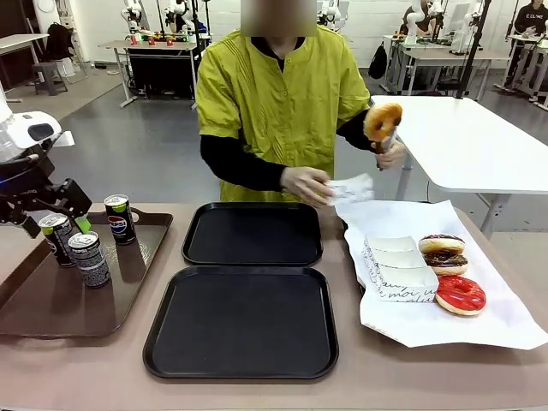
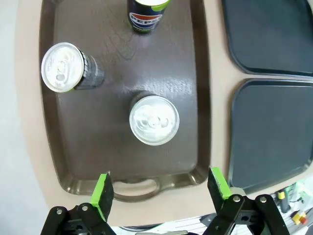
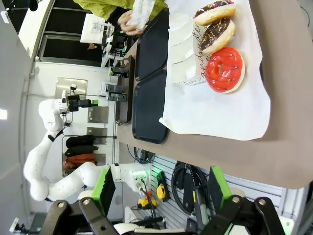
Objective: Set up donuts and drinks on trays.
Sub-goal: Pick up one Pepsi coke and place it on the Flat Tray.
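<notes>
Right now the robot's left hand is hanging over the brown tray at the left of the table, its jaws standing wide with nothing between them. Three cans are standing upright on that tray, apart from one another. The two black trays are lying in the middle, one near and one far, edges almost touching. To the right, a white paper sheet is carrying a red donut, two chocolate donuts just beyond it, and white boxes beside them. The person is holding a golden donut up at the far right (by what, I cannot tell) and a piece of white paper in the other hand. The robot's right hand is gaping too, empty, out beyond the table's right end.
</notes>
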`<action>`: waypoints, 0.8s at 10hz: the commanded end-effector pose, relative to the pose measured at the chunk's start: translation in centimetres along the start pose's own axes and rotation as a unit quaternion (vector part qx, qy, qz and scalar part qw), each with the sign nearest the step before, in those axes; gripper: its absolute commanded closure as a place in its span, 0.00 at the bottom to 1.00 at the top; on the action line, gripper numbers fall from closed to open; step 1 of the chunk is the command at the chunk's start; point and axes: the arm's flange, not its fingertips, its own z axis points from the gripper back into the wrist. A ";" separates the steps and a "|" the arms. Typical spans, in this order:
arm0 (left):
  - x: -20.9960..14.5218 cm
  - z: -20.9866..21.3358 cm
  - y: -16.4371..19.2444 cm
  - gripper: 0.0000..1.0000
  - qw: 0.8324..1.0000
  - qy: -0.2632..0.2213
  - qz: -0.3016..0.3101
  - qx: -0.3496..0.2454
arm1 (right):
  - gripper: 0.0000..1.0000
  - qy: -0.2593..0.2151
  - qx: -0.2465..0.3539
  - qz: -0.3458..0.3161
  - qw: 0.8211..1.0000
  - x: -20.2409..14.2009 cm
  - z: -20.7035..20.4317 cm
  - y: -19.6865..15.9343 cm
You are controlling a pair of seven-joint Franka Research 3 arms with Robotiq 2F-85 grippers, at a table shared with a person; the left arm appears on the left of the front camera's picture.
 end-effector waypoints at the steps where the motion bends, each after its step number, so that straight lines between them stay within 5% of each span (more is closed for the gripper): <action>1: 3.2 -2.0 -1.3 0.00 0.998 0.002 -0.002 0.062 | 0.00 -0.003 0.009 0.006 1.000 -0.1 -0.1 -0.1; 8: 4.1 -7.5 -0.8 0.00 0.996 0.007 0.056 0.071 | 0.00 -0.003 0.009 0.006 1.000 -0.1 -0.1 -0.1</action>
